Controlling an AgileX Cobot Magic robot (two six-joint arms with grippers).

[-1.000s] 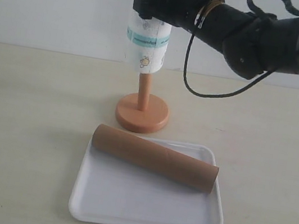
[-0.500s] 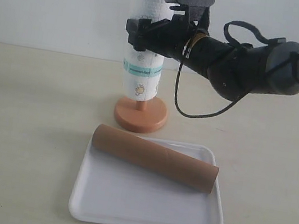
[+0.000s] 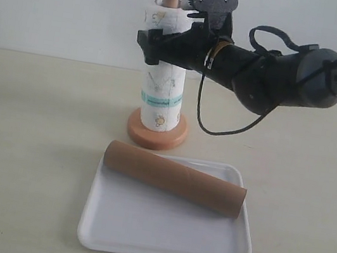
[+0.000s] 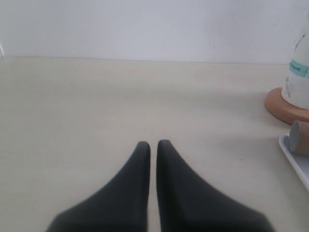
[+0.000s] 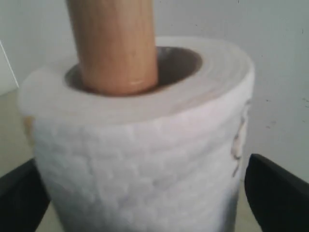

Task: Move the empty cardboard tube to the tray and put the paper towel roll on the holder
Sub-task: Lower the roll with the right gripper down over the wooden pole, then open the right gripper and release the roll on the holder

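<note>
Changes in the last half second:
- Paper towel roll [image 3: 163, 68]: it has dropped down the post. Its lower end now sits on the round base, and the tip of the post shows above its top.
- Right gripper [image 3: 163, 39]: you have lowered it less far than the roll dropped, so it now stands at the roll's upper half rather than its middle.

Right gripper: the jaws stand one on each side of the roll, spread about as wide as the roll. The right wrist view shows a sliver of space at one finger [image 5: 277, 195], so the grip looks let go.

Holder [image 3: 155, 138]: upright near the far edge of the counter [image 3: 25, 142], about midway along it, with its post running through the roll's core.

Cardboard tube [image 3: 174, 178]: lying slantwise across the far part of the tray.

Tray [image 3: 138, 237]: near the front edge, just in front of the holder.

Left gripper [image 4: 153, 145]: your fingers are pressed nearly together and hold nothing, well above bare counter, well away from the holder.
</note>
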